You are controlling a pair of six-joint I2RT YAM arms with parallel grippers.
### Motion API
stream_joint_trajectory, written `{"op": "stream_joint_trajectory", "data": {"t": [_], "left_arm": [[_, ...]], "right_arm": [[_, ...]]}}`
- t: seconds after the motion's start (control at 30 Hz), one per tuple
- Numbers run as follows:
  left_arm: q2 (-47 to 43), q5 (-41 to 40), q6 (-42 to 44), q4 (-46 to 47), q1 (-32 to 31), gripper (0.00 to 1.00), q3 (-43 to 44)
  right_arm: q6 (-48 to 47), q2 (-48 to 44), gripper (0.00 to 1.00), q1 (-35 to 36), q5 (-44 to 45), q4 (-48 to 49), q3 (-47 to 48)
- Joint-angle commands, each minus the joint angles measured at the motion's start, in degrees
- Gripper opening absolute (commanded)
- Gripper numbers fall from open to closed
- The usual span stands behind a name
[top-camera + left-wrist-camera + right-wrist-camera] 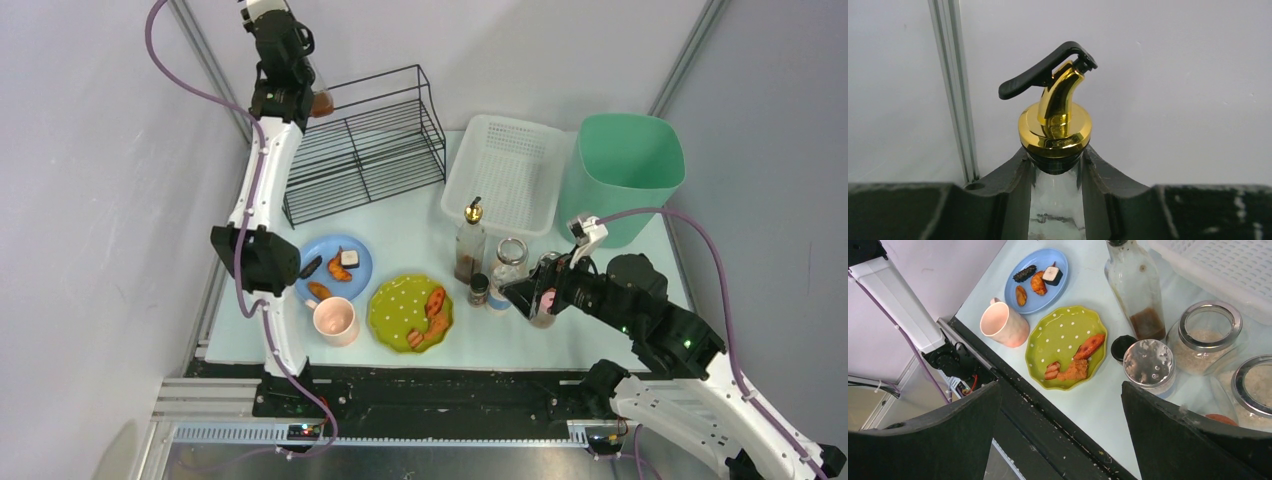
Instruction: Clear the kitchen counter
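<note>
Left tool (pixel 1055 161) tight around the neck of a gold-spouted bottle (pixel 1055 122) (right tool (pixel 1060 390) wide, empty)

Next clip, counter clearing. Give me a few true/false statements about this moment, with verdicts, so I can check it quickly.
1. The left gripper is shut on a glass bottle with a gold pourer. True.
2. The right gripper holds the pink mug. False: its jaws are open and hold nothing; the mug stands on the kitchen counter.
3. Another pourer bottle with brown liquid stands on the counter, in front of the white basket. True.
4. The blue plate sits in the black wire rack. False: it lies on the counter in front of the rack.
5. The green plate is bare. False: food pieces lie on it.
</note>
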Motion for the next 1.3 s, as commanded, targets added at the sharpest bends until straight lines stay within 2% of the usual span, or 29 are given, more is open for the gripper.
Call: {"op": "stream_joint_trajectory", "data": {"t": [0.0, 0.77, 1.27], "left_arm": [[-0.30, 0.37, -1.60, 9.48, 1.09, 0.00, 4.88], [2.26, -0.66, 1.65, 10.42, 2.31, 0.00, 1.06], [6.56, 1.41, 6.59, 10.94, -0.66, 0.00, 1.23]], "right_arm": [[0.19, 0.52, 0.94, 0.37, 1.58, 2.40, -0.01], [0.73, 0.41, 0.94, 0.55, 3.06, 2.50, -1.60], [1.32, 0.01, 0.94, 0.64, 3.14, 2.67, -3.28]]}}
